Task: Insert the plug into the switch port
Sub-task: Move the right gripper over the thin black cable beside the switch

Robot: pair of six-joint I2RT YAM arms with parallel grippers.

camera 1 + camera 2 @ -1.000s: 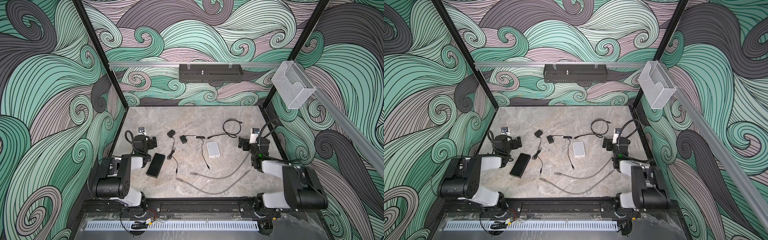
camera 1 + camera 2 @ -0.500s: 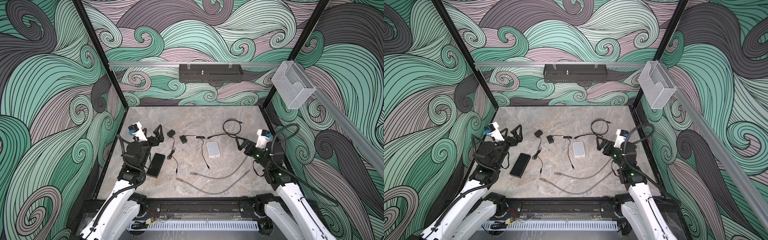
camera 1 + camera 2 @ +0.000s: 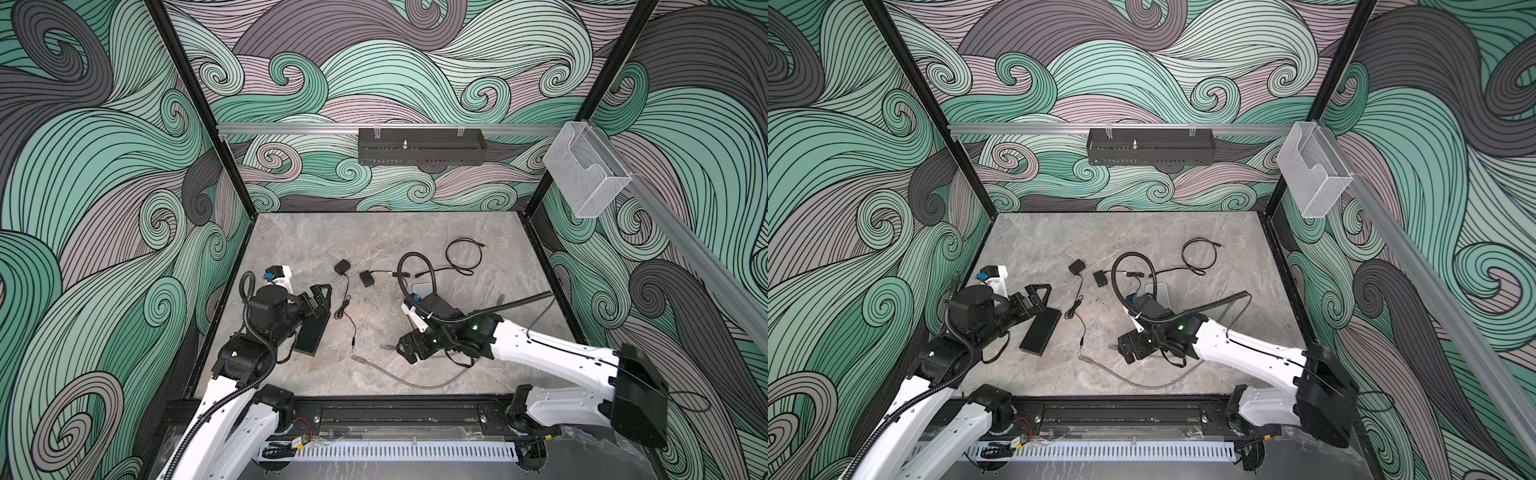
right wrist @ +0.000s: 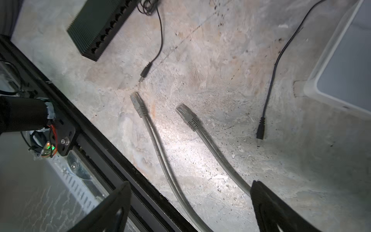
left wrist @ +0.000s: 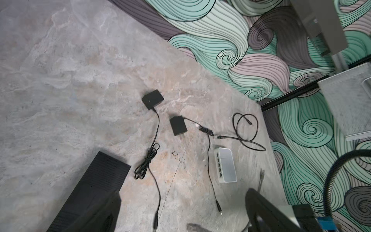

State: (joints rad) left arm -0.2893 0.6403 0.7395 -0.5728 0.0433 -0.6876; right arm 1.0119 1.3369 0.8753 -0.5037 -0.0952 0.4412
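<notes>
Two grey network cables lie on the stone table with both near plugs free: one plug (image 4: 187, 116) (image 3: 386, 346) and another plug (image 4: 137, 103) (image 3: 358, 358). My right gripper (image 3: 405, 349) (image 4: 190, 209) hovers open just behind them, with the two cable strands running between its fingers (image 4: 269, 206) untouched. A black switch (image 3: 312, 330) (image 4: 102, 26) shows its row of ports. My left gripper (image 3: 322, 297) (image 5: 180, 211) is open above the far end of it, holding nothing. A small white switch (image 5: 225, 166) (image 3: 1158, 291) lies beyond my right wrist.
Two black power adapters (image 3: 343, 266) (image 3: 367, 277) with thin leads and barrel plugs (image 4: 261, 130) lie mid-table. A black cable loop (image 3: 463, 257) sits at the back right. The black front rail (image 4: 112, 152) borders the table close to the grey cables.
Both arms have unfolded from the table's sides. My right gripper swung inward and forward over the grey cables. My left gripper rose over the black switch.
</notes>
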